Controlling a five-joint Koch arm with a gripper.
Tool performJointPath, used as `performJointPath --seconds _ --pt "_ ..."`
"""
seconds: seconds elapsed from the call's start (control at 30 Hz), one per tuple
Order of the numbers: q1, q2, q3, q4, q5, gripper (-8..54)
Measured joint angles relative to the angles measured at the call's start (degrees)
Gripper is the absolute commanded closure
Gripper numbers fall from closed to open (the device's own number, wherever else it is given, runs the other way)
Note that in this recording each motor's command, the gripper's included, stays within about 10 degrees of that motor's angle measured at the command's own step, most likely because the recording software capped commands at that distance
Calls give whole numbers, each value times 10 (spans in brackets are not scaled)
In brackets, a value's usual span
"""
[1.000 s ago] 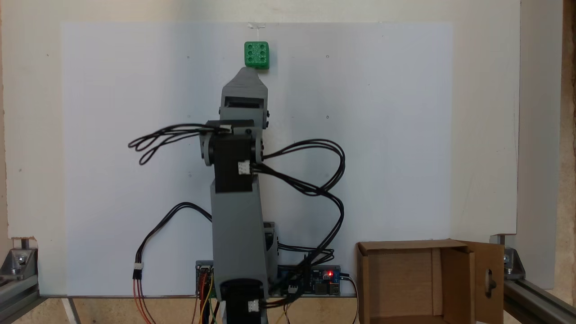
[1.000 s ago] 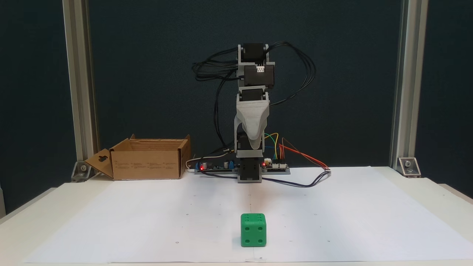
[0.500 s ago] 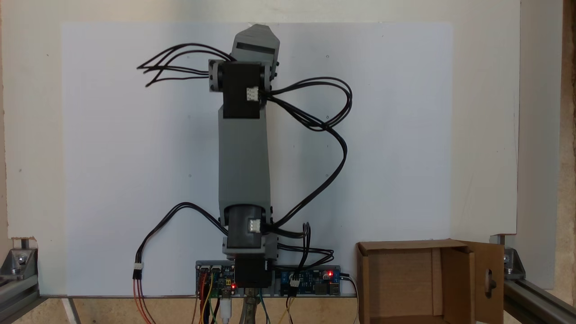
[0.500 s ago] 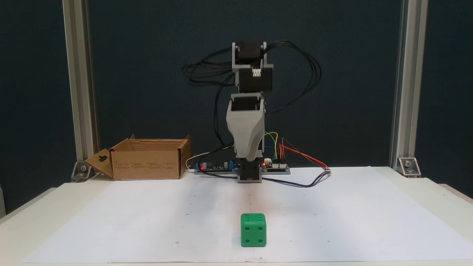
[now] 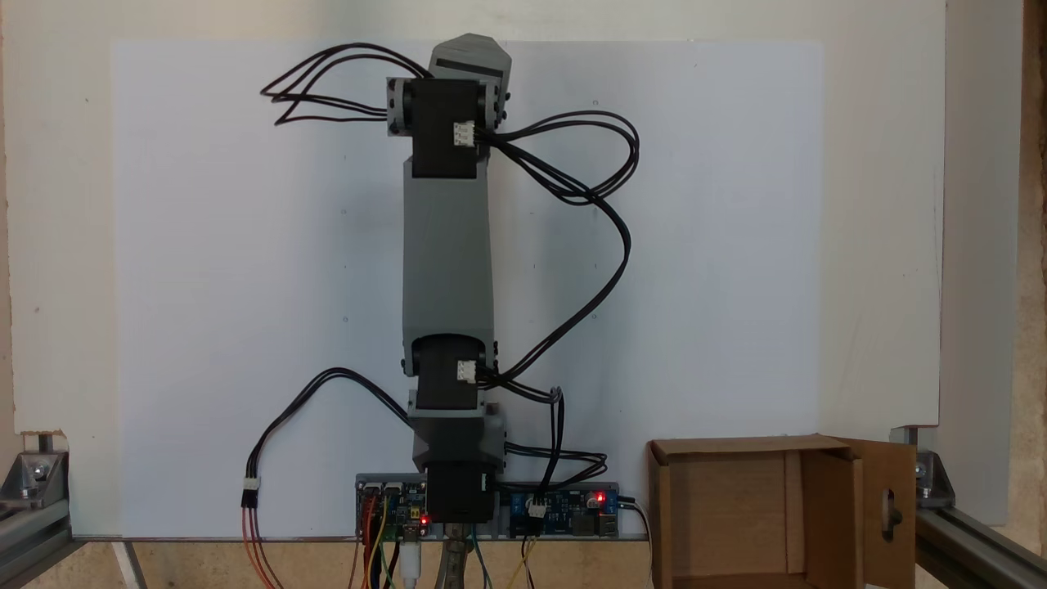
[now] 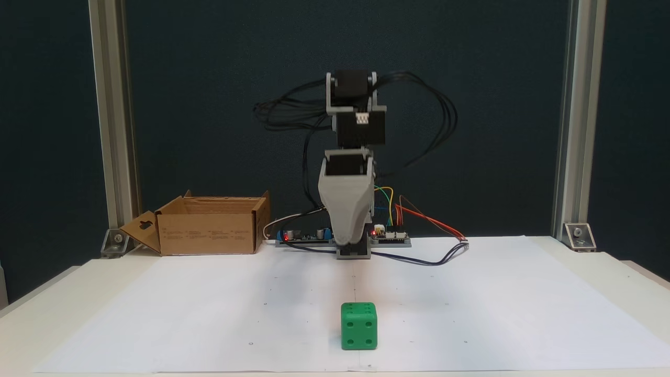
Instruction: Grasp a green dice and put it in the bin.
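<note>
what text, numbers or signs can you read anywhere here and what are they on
No legible words or numbers.
Green dice: four pips on the front face, more on the top face, count unclear.
Bin: rows of small print on the front wall, too small to read.
Circuit boards: any markings too small to read.

Arm stretched out over the white sheet (image 5: 712,245)

We see the gripper (image 5: 470,39) at the sheet's top edge, its jaws unreadable, and the bin (image 5: 736,523) off the sheet's lower right corner.
</note>
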Motion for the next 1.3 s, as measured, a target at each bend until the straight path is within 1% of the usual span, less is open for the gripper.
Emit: performJointPath --seconds 0.13,0.37,0.7,1.3 --pt "-1 -26 -45 1 0 29" --pt "-3 -54 -51 1 0 28" --pt "-18 -62 -51 18 -31 22" --pt "-18 -75 -51 18 -31 18"
